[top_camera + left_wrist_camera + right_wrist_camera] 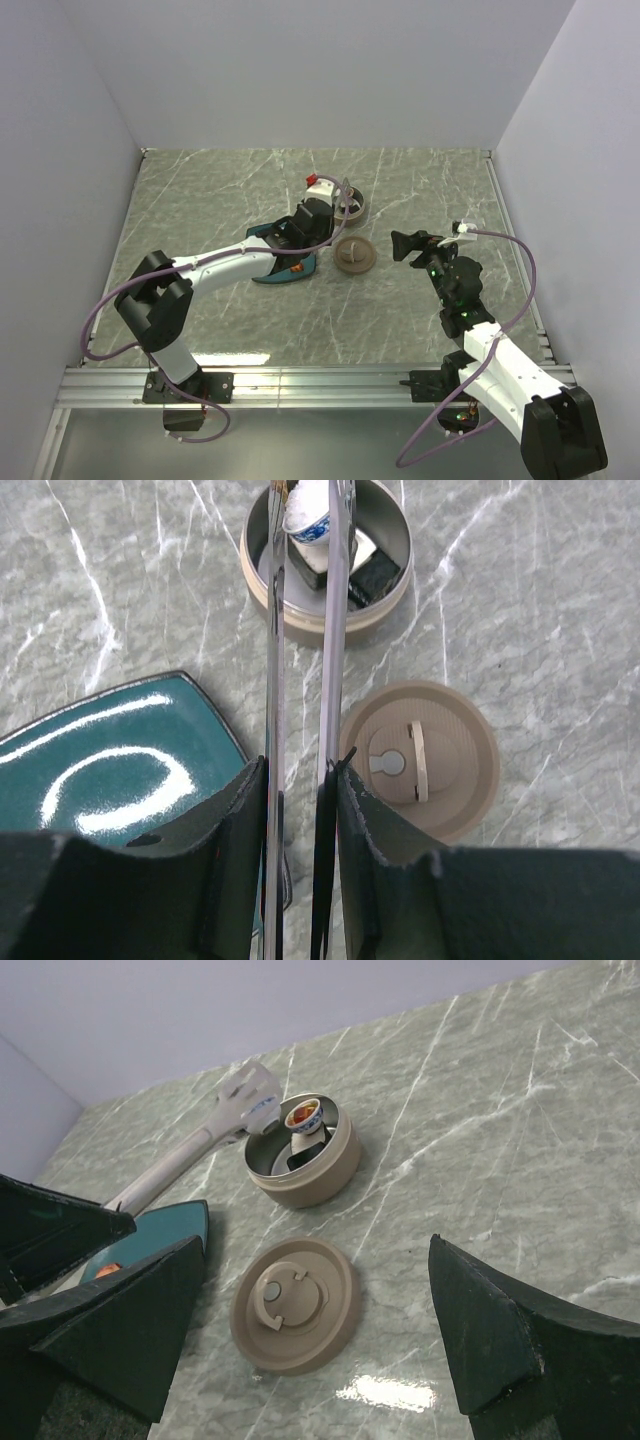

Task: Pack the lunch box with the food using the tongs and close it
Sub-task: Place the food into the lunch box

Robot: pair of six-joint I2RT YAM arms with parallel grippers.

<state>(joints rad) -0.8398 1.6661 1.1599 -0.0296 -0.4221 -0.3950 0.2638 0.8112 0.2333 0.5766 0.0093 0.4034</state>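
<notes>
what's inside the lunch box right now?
A white roll piece between the tongs tips, plus dark pieces on the lunch box floor. The tongs cover part of the floor.

Grey-green marbled tabletop (200,200), white veining, flat and glossy. Enclosed left, right and far side by plain pale panels (320,70). Edged along the near side by an aluminium rail (320,380).

Directly on the surface, three items:
- Round lunch box (310,1182), open, upright, toward the far centre.
- Matching tan lid (355,256), lying flat just nearer than the lunch box, apart from it.
- Square teal plate (110,760), flat, left of the lid, near but not touching.
</notes>
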